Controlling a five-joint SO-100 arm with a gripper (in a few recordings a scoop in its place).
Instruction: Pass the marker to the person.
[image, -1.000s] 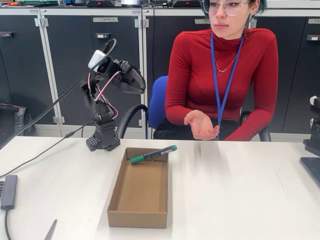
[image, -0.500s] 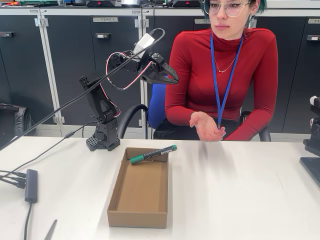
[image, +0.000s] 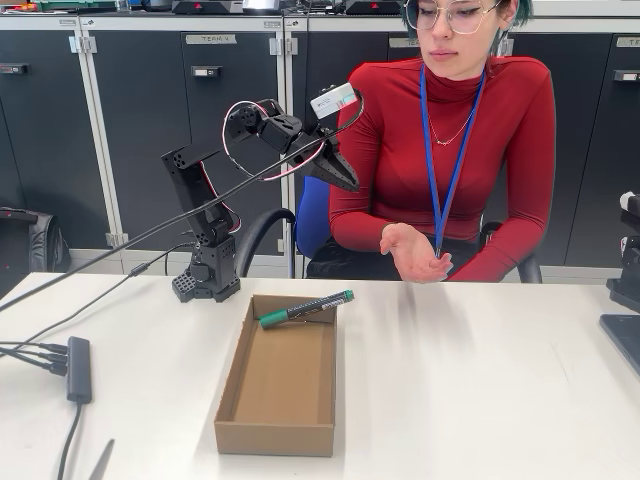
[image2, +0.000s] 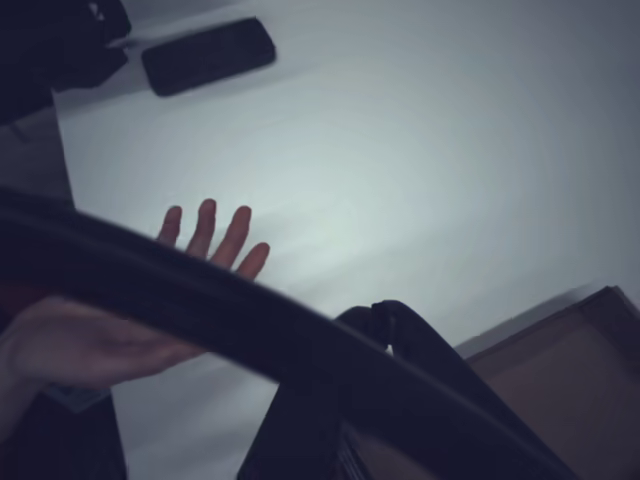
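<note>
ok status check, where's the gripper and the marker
Gripper raised, carrying nothing, jaws shut. Marker across cardboard box's far rim. Person's hand open, waiting.

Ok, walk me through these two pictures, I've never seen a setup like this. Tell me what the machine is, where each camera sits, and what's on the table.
The black machine is a small robot arm bolted to the white table. At its tip is a pincer, raised in the air and holding nothing; its two fingers are closed together.

The fixed view comes from a camera standing across the table, facing the person seated behind it. The wrist view comes from a camera riding on the arm itself, looking down past a dark cable at the table and the person's open hand.

On the table lies a shallow cardboard box. A marker with a green cap rests across the box's far rim. The person holds the hand palm up, waiting for it.
</note>
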